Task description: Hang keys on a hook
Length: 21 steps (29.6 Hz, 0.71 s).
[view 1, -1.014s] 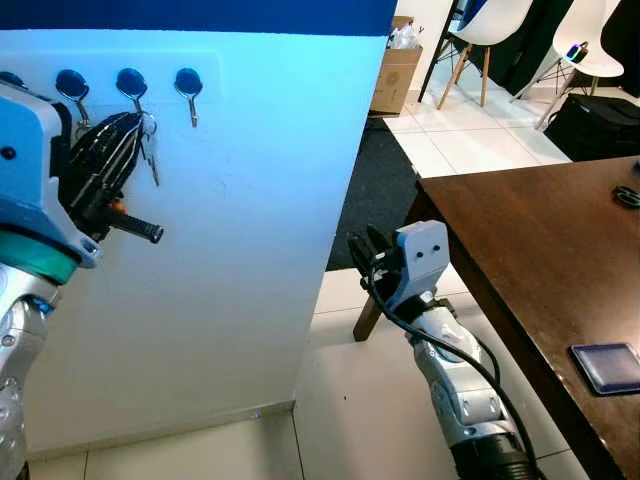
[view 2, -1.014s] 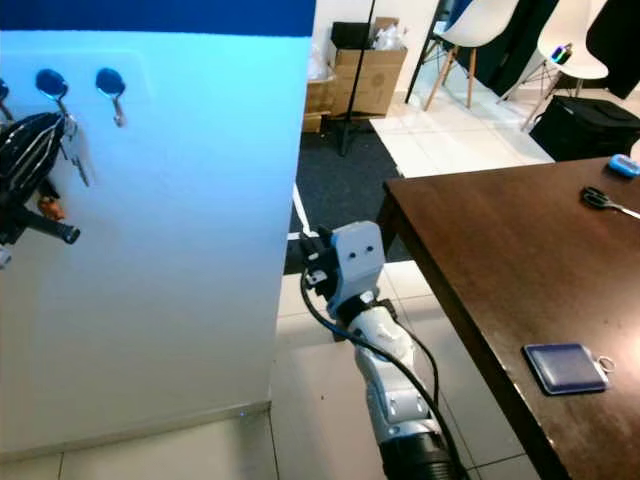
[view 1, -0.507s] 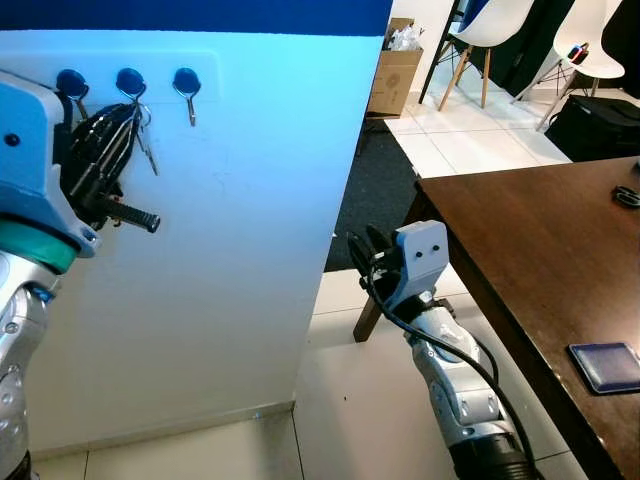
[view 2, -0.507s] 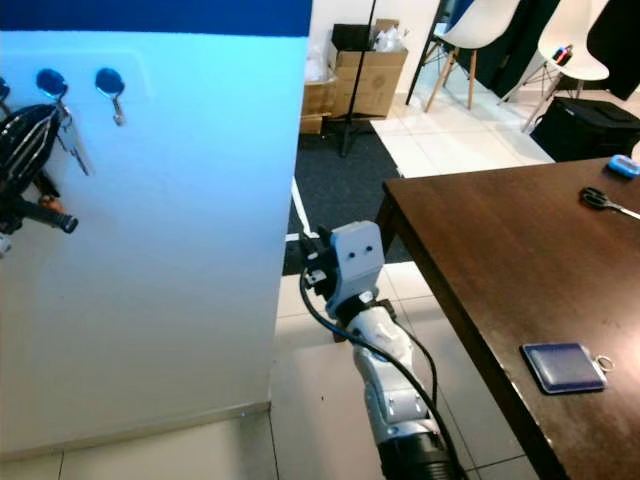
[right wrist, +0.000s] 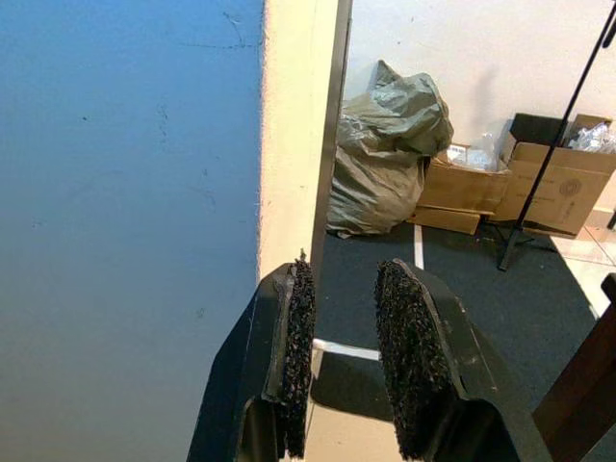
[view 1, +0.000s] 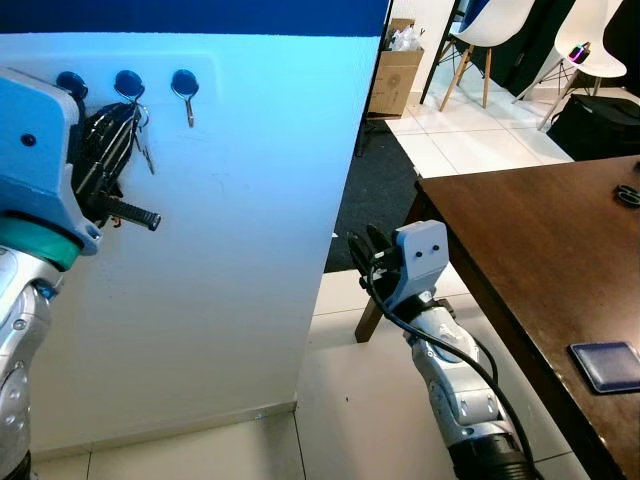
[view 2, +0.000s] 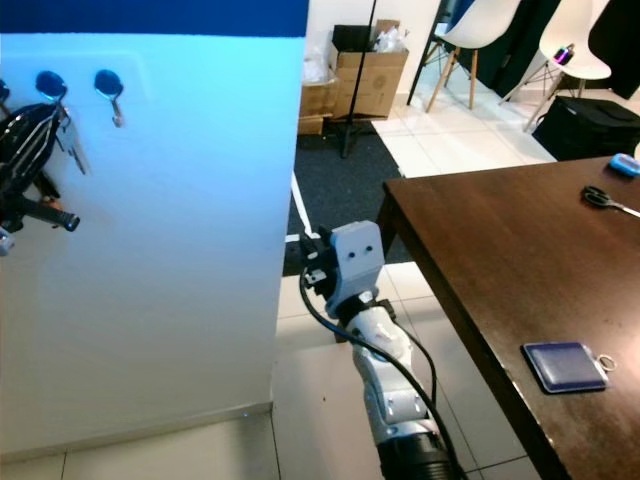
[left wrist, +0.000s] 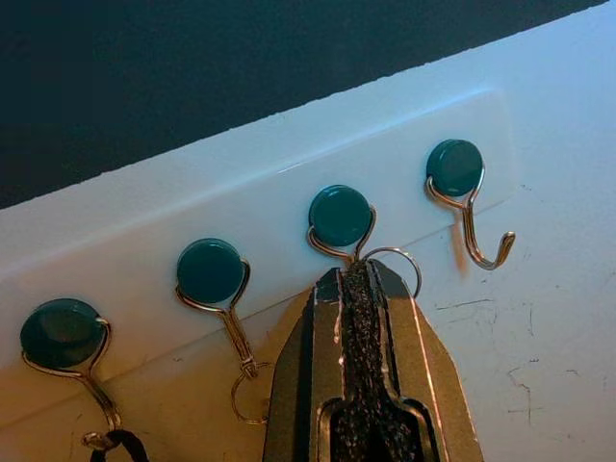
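Silver key ring [left wrist: 393,258], pinched by left pincer [left wrist: 358,279], touches hook [left wrist: 339,219].

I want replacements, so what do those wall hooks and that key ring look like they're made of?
Hooks: bent wire, probably shiny steel, under a glossy teal cap, likely plastic or enamel. Key ring, pinched in the left gripper: thin bright metal wire, judging by its glint.

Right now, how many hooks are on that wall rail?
4, in a row: the end hook is bare, the next hook is at the left hand holding the key ring, then two more.
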Available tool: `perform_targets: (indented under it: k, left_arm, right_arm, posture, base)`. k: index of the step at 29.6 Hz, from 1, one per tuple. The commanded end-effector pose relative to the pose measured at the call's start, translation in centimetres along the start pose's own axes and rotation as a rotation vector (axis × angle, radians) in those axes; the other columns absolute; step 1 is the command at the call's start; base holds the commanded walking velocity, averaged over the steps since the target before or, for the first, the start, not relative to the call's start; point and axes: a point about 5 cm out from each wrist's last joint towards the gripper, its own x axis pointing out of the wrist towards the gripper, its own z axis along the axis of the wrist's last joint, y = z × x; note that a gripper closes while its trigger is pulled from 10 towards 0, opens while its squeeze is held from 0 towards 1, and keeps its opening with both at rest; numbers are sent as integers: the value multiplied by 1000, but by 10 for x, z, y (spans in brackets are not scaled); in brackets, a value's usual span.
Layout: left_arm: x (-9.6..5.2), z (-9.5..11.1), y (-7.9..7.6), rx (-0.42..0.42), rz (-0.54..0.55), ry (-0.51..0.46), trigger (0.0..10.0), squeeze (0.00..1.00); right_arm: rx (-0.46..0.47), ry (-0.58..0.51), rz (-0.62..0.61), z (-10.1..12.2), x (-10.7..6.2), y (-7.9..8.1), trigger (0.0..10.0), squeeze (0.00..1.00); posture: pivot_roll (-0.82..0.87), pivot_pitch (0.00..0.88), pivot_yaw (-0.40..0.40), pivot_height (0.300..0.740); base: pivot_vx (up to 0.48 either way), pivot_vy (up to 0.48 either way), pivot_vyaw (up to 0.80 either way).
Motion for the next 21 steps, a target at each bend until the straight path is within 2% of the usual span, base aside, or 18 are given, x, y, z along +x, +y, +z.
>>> perform_targets:
  k: [1, 4, 5, 8, 15, 21]
  left_arm:
    - [0, -10, 2, 2, 7, 55, 10000, 0]
    - [-1, -8, 5, -23, 15, 51, 10000, 0]
    - [-2, -6, 5, -72, 3, 42, 10000, 0]
    - [-3, -5, 5, -107, -7, 35, 10000, 0]
    - [-3, -8, 1, -35, -40, 71, 10000, 0]
    - [-3, -9, 0, -35, -46, 77, 10000, 0]
  right_arm:
    - [6, 3, -11, -2, -2, -1, 10000, 0]
    - [5, 3, -11, -2, -2, -1, 10000, 0]
    - [5, 3, -11, -2, -2, -1, 10000, 0]
    - [5, 3, -11, -2, -2, -1, 10000, 0]
    - [4, 2, -11, -2, -1, -1, 10000, 0]
    - [4, 2, -12, -2, -1, -2, 10000, 0]
  posture:
    - [9, 56, 48, 740]
    - [9, 56, 48, 740]
    - [11, 57, 47, 740]
    - [11, 58, 47, 740]
    - [13, 58, 48, 740]
    - [9, 58, 49, 740]
  base:
    - [0, 0, 0]
    - [0, 0, 0]
    - [0, 0, 0]
    - [0, 0, 0]
    - [0, 0, 0]
    - [0, 0, 0]
